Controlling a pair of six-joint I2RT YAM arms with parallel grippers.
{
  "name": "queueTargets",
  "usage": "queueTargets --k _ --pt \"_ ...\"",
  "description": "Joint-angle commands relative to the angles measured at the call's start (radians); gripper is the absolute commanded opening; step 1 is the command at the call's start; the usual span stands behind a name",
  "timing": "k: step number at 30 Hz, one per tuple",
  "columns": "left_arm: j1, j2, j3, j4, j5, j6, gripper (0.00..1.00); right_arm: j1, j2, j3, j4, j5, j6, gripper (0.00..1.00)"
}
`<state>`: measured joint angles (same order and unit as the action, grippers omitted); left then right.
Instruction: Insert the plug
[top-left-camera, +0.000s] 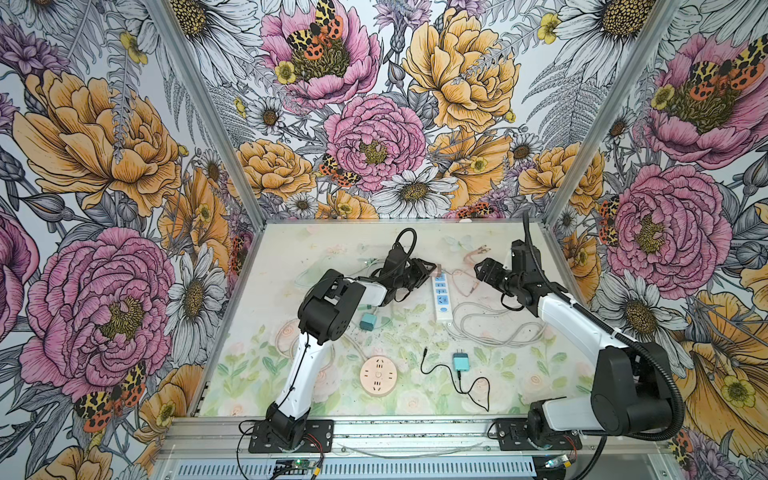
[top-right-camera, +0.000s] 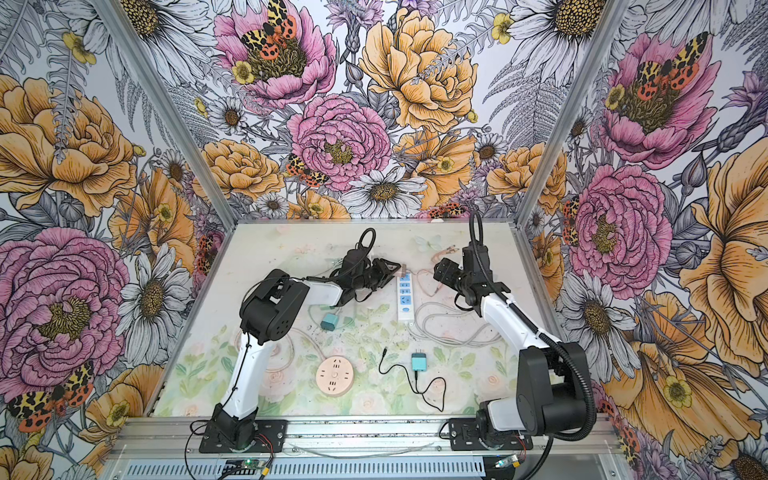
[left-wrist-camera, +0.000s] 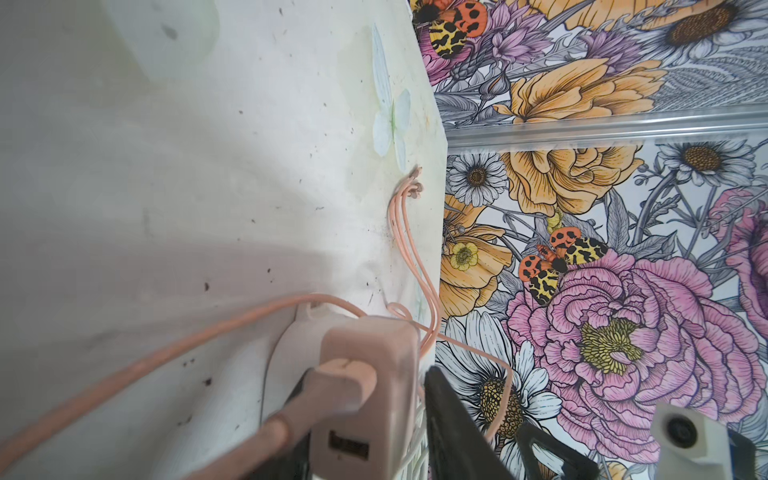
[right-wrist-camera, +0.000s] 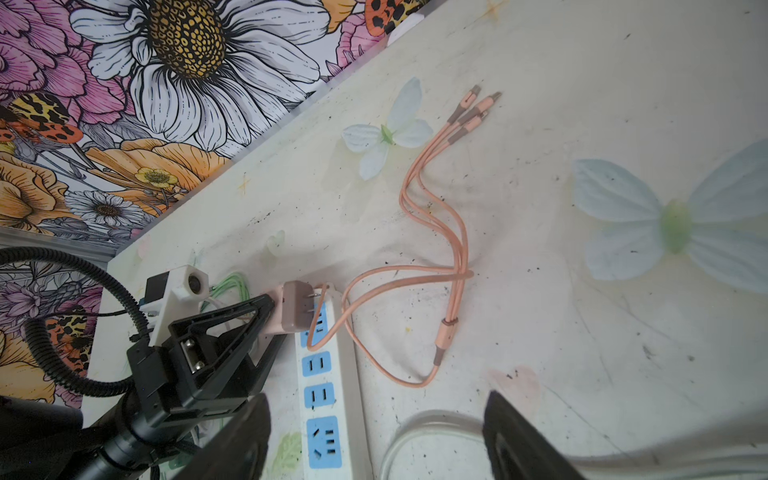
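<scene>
My left fingers (right-wrist-camera: 249, 311) pinch the plug (right-wrist-camera: 296, 312), prongs just over the power strip (right-wrist-camera: 328, 399) end socket, looking tilted. With my right fingers (right-wrist-camera: 245, 444) spread and not bracing, I fear the strip skids and the prongs miss.

Pink cable (right-wrist-camera: 444, 332) loops crowd the counter (right-wrist-camera: 582, 104) beside the strip's (right-wrist-camera: 347, 374) far end; a grey cord (right-wrist-camera: 436, 417) sprawls nearer. The strip's nearer sockets (right-wrist-camera: 319, 395) seem clear above.
</scene>
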<state>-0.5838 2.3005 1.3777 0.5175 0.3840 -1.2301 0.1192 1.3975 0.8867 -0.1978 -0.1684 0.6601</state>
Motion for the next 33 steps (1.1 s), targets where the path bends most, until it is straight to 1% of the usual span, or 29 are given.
queueTargets --k 1,4,7,10,15,17,20,22,25,27,29,33 --pt "0.008 0.018 0.011 0.067 0.034 -0.004 0.35 0.007 0.009 0.027 0.017 0.007 -0.009 0.81" --pt "0.009 0.022 0.011 0.078 0.043 -0.012 0.31 0.008 0.011 0.026 0.017 0.009 -0.008 0.81" --pt "0.009 0.016 0.006 0.068 0.043 -0.005 0.23 0.008 0.009 0.023 0.018 0.007 -0.007 0.81" --pt "0.007 0.009 0.004 0.067 0.051 0.005 0.17 0.008 0.006 0.02 0.017 0.009 -0.008 0.81" --pt "0.006 -0.02 -0.001 0.066 0.068 0.019 0.13 0.013 0.021 0.027 0.027 -0.008 -0.014 0.8" --pt "0.004 -0.044 -0.015 0.073 0.079 0.027 0.12 0.018 0.037 0.032 0.044 -0.042 -0.017 0.78" --pt "0.004 -0.095 -0.051 0.098 0.101 0.04 0.11 0.027 0.054 0.028 0.117 -0.141 -0.008 0.75" --pt "0.006 -0.127 -0.082 0.126 0.114 0.04 0.1 0.028 0.054 -0.005 0.233 -0.252 0.032 0.73" --pt "0.009 -0.168 -0.125 0.191 0.14 0.033 0.1 0.027 0.054 -0.053 0.387 -0.36 0.106 0.72" --pt "0.012 -0.19 -0.149 0.247 0.16 0.016 0.1 0.028 0.054 -0.068 0.444 -0.399 0.135 0.71" --pt "0.012 -0.212 -0.164 0.273 0.178 0.008 0.1 0.03 0.052 -0.074 0.459 -0.417 0.15 0.69" --pt "0.005 -0.273 -0.192 0.232 0.184 0.048 0.1 0.036 0.03 -0.086 0.455 -0.418 0.15 0.66"
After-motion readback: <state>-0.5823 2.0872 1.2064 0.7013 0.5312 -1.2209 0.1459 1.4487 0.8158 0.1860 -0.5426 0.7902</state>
